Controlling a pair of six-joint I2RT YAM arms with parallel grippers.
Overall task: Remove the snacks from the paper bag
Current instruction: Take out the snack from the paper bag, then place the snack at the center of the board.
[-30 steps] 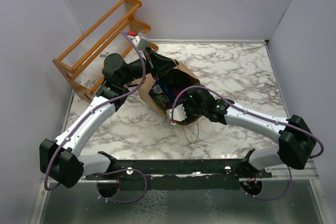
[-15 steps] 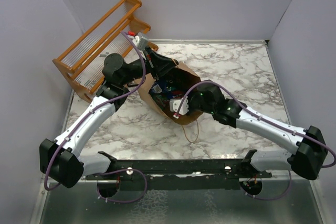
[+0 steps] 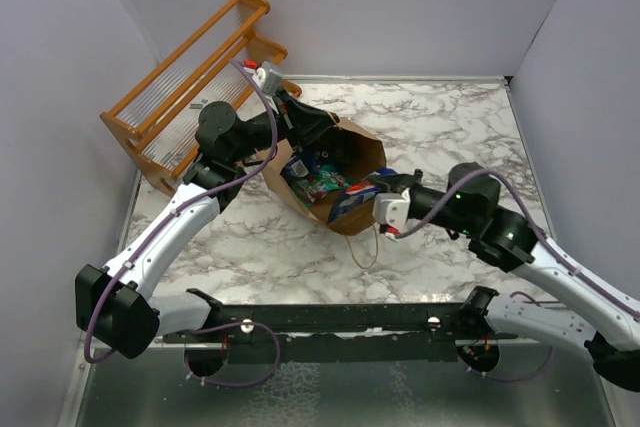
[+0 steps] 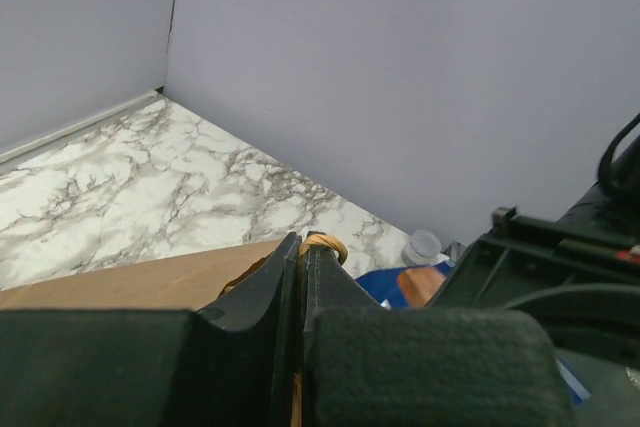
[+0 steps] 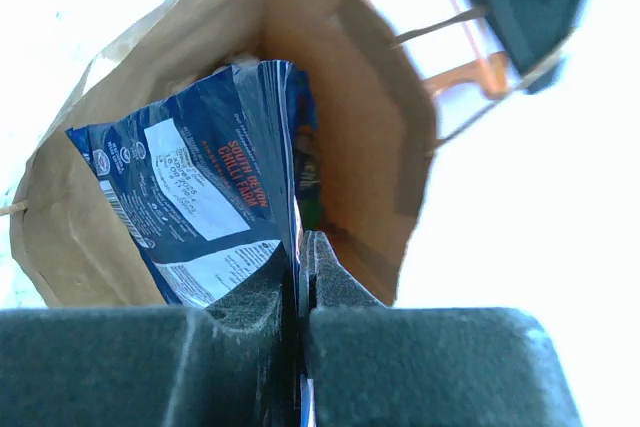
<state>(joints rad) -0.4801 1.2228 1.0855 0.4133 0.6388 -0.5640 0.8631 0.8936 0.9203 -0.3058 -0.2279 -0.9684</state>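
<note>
left gripper (image 4: pixel 303 250) pinches paper bag (image 3: pixel 362 151) handle; right gripper (image 5: pixel 303 250) clamps dark blue packet (image 5: pixel 200 187) at bag mouth; orange wooden rack (image 3: pixel 185 92) behind left arm

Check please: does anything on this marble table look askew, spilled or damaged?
The brown kraft paper bag stands tilted, not quite upright; the right gripper pinches a dark blue glossy packet at its open mouth. The orange wooden rack sits slanted in the far left corner. I see no spill or tear.
</note>
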